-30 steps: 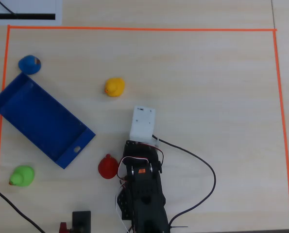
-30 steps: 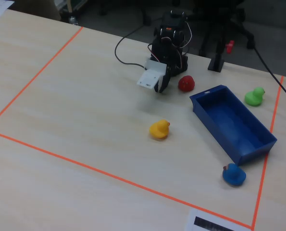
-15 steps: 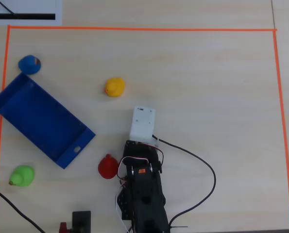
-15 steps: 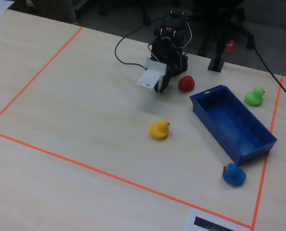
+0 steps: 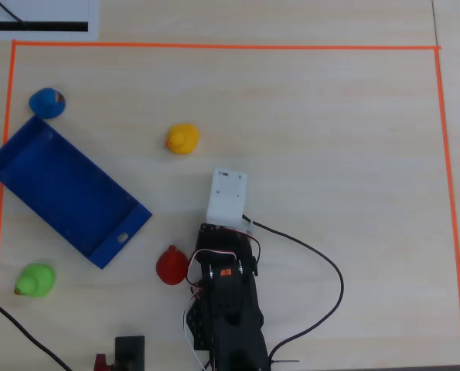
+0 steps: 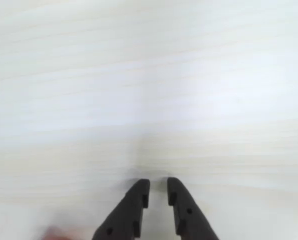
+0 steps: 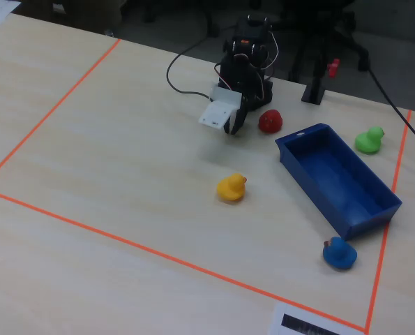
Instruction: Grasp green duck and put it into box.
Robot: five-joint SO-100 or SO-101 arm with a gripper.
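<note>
The green duck sits on the table near the lower left corner in the overhead view, below the box's long lower side; the fixed view shows it at the far right. The blue box lies at an angle and is empty, also seen in the fixed view. My gripper hangs above bare table, its jaws a narrow gap apart with nothing between them. In the fixed view it is left of the box and far from the green duck.
A red duck sits right beside the arm's base, a yellow duck mid-table, and a blue duck by the box's far end. Orange tape frames the work area. A black cable loops right of the arm.
</note>
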